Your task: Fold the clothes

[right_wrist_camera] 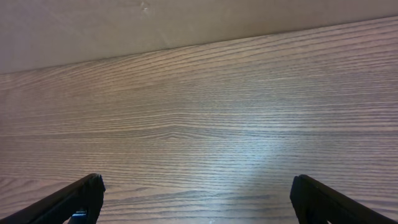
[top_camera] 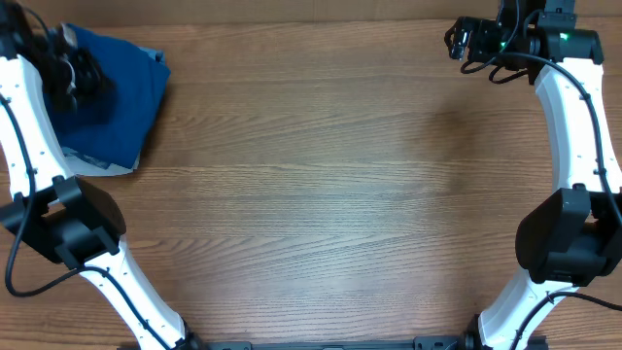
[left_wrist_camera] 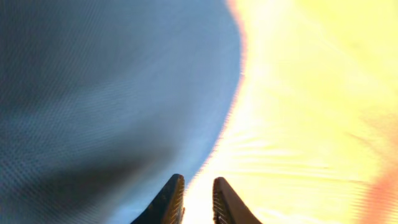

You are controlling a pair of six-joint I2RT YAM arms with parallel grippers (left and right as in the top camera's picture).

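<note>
left claw (left_wrist_camera: 198, 186) is on the move right at the edge of the blue t-shirt (top_camera: 121, 92). its tips are almost together with a thin slit between them, and i can't see any cloth caught in that slit, so i'd call it barely parted and holding nothing.

the shirt is a compact, folded bundle in the far left corner of the desk (top_camera: 321, 194), right under the left arm.

handling guess: thin soft knit, light and floppy. it'll sag and drag, not slide as one piece, and a shallow pinch could slip off. i'd grab a hem or sleeve edge where only one layer comes up. the curved edge in the left wrist view looks like the easiest bite, though that view is too washed out to tell whether it's a fold or a single layer.

watch out: a pale garment (top_camera: 102, 163) pokes out from under the shirt's near edge, touching it, so a deep grab there could lift both.

room-wise, the shirt is jammed against the far left edges, while the middle and right of the desk are open wood, plenty for spreading it flat. right claw (right_wrist_camera: 196, 190) is spread wide over the far right corner, well apart from the shirt.
</note>
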